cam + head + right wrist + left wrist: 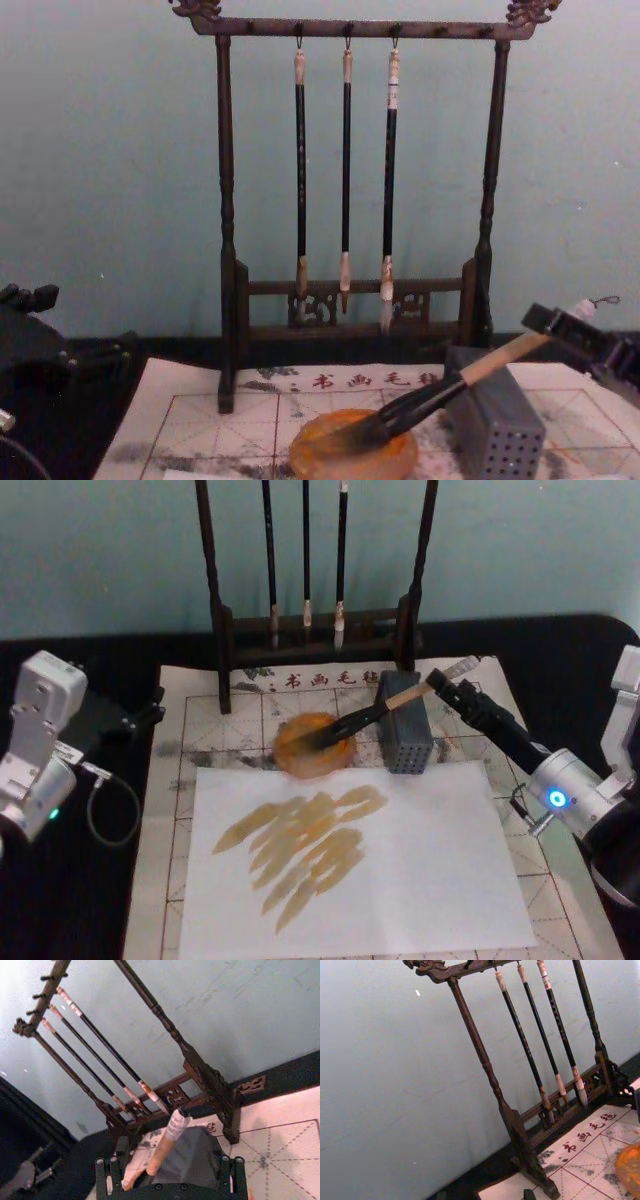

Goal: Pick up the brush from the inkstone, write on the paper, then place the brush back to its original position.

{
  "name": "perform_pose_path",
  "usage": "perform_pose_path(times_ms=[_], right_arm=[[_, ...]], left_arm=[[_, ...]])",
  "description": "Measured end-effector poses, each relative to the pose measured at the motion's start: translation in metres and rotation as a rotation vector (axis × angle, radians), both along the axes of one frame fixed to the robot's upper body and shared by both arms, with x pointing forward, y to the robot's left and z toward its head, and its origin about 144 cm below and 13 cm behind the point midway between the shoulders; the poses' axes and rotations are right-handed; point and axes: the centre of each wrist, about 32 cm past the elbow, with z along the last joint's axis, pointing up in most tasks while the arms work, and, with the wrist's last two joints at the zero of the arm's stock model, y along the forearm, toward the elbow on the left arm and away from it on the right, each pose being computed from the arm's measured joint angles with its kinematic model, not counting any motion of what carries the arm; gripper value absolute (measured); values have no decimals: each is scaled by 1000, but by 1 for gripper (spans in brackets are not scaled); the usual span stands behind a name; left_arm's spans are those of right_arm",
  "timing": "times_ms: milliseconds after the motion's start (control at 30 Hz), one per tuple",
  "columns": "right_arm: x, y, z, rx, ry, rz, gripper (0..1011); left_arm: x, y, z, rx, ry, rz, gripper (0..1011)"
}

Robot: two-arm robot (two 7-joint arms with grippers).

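— What's laid out on the table from where you stand?

— Biggest thing is the gridded paper [520, 850], with a plain white sheet [400, 880] on top of it carrying tan brush strokes. Behind stands the dark wooden brush rack [225, 200] with three thin brushes [345, 170] hanging from its top bar.

— And the arms?

— The left gripper [150, 712] sits off at the left edge of the paper, well apart from everything; its fingers are apart. The right gripper [443, 687] reaches in from the right, and its fingers are open around the upper tan handle of the brush [375, 716].

— Where's the brush itself?

— Slanted — its dark tip rests in the orange inkstone [305, 755] at the white sheet's far edge, and the handle lies across the top of the grey perforated block [405, 740] just beside the dish. The white-wrapped end pokes out past the fingers.
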Motion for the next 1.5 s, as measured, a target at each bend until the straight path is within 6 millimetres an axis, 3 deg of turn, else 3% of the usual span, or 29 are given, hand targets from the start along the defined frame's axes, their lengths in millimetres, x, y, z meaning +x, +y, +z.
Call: perform_pose_path(times_ms=[700, 1233, 1500], right_arm=[[-13, -11, 4, -360, -71, -95, 1000], [-8, 16, -4, -472, -93, -282, 1000], [-6, 18, -3, -452, -80, -297, 1000]], left_arm=[[0, 0, 0, 0, 0, 0, 1001], [0, 0, 0, 0, 0, 0, 1001], [0, 0, 0, 0, 0, 0, 1001]])
